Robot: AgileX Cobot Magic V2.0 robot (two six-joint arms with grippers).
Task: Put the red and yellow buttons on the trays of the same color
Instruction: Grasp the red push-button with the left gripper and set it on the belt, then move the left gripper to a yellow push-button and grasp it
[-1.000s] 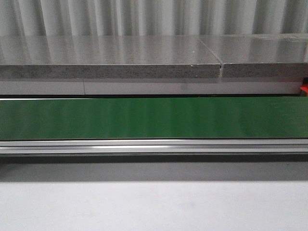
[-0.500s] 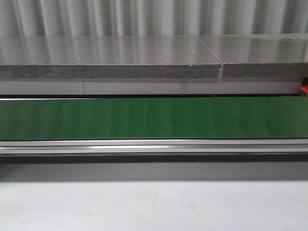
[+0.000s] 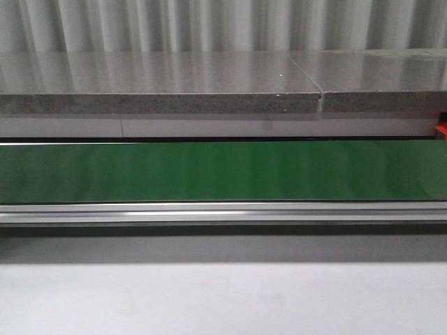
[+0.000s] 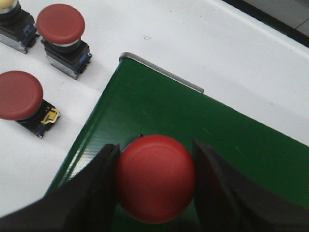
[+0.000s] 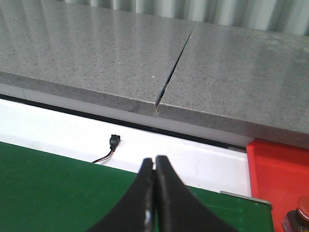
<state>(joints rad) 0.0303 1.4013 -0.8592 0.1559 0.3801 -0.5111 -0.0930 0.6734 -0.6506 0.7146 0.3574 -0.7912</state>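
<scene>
In the left wrist view my left gripper (image 4: 155,157) is opening around a red button (image 4: 155,181) at its round cap, over the corner of the green belt (image 4: 159,106). Two more red buttons (image 4: 60,23) (image 4: 19,94) and the edge of a yellow button (image 4: 8,5) stand on the white table beside the belt. My right gripper (image 5: 154,162) is shut with nothing in it, above the belt's far end. Close by it lies the red tray (image 5: 275,169), with part of a red button (image 5: 301,209) on it. The yellow tray is out of view.
A grey stone slab (image 3: 160,84) runs behind the green belt (image 3: 223,171), with an aluminium rail (image 3: 223,213) along the belt's near side. A small black connector with wires (image 5: 114,141) lies on the white strip. Neither arm shows in the front view.
</scene>
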